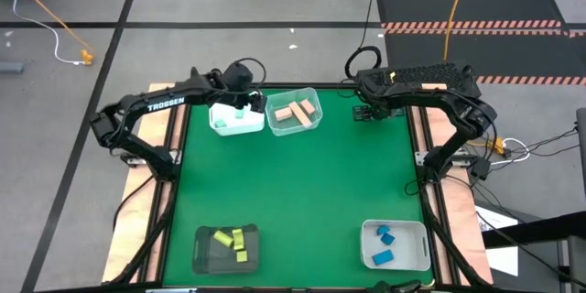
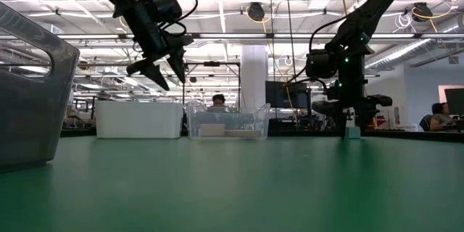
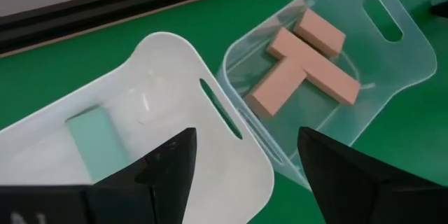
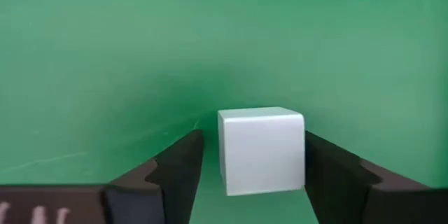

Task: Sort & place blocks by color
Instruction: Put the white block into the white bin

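A pale mint cube (image 4: 260, 150) stands on the green table near its far right corner, between the open fingers of my right gripper (image 4: 253, 140), which is down at the table (image 2: 353, 127). My left gripper (image 3: 246, 136) is open and empty. It hangs above the white bin (image 1: 236, 121), at the side next to the clear bin (image 3: 392, 56). A mint block (image 3: 94, 143) lies in the white bin. Tan blocks (image 3: 308, 63) lie crossed in the clear bin. Yellow-green blocks (image 1: 231, 238) lie in the dark bin, blue blocks (image 1: 385, 245) in the near right bin. My right gripper comes at the mint cube from above with a finger on either side of it. A narrow gap shows at one finger (image 4: 182, 161). I cannot tell whether the other finger (image 4: 329, 168) touches the cube's side. The cube rests flat on the table.
The white bin and the clear bin (image 1: 293, 113) stand side by side at the far edge. The dark bin (image 1: 226, 247) is at the near left corner, the pale bin (image 1: 396, 244) at the near right. The green table (image 1: 302, 183) lies open between them. People sit in the room beyond.
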You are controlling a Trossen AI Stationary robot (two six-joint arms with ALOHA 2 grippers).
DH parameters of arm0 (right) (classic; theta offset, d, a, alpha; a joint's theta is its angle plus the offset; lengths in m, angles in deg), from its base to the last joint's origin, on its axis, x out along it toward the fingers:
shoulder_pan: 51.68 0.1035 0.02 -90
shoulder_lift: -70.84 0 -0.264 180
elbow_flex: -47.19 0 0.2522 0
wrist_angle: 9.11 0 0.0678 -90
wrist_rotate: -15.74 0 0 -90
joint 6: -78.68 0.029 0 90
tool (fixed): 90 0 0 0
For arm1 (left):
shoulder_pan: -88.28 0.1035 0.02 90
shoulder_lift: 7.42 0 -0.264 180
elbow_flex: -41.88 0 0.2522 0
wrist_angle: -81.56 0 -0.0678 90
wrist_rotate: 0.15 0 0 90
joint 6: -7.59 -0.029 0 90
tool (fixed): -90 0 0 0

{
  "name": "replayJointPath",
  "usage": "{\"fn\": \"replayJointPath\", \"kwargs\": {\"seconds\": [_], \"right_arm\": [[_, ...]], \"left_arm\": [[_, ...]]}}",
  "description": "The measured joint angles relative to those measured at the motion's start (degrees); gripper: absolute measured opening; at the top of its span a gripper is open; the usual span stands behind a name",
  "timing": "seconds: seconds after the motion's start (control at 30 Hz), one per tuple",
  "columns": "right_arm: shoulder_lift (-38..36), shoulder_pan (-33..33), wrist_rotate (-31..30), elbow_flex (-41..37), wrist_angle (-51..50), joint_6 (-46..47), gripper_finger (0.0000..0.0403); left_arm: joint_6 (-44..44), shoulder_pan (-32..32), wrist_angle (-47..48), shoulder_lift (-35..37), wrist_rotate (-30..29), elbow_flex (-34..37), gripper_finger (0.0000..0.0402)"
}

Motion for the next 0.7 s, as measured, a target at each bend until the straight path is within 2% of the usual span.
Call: {"fn": "replayJointPath", "kwargs": {"seconds": [0.17, 0.27, 0.4, 0.57, 0.7], "right_arm": [[-0.03, 0.00, 0.14, 0.00, 0.19, -0.19, 0.0156], [-0.26, 0.00, 0.15, 0.00, 0.56, -1.26, 0.0118], [-0.26, 0.00, 0.56, 0.00, 0.65, -1.27, 0.0118], [-1.70, 0.83, 5.54, -0.14, 1.92, -1.26, 0.0118], [-5.76, 3.08, 7.20, -0.15, 5.05, -1.02, 0.0118]], "left_arm": [[0.41, -1.69, -0.45, 0.00, 0.10, 0.00, 0.0251], [0.69, -2.77, -1.86, 0.00, 2.79, 0.00, 0.0251], [1.92, -4.85, -5.05, 0.00, 5.81, -0.01, 0.0251], [2.64, -7.63, -11.49, 0.00, 11.58, 0.00, 0.0251], [-3.44, -10.60, -16.61, 0.00, 12.82, -0.01, 0.0251]]}}
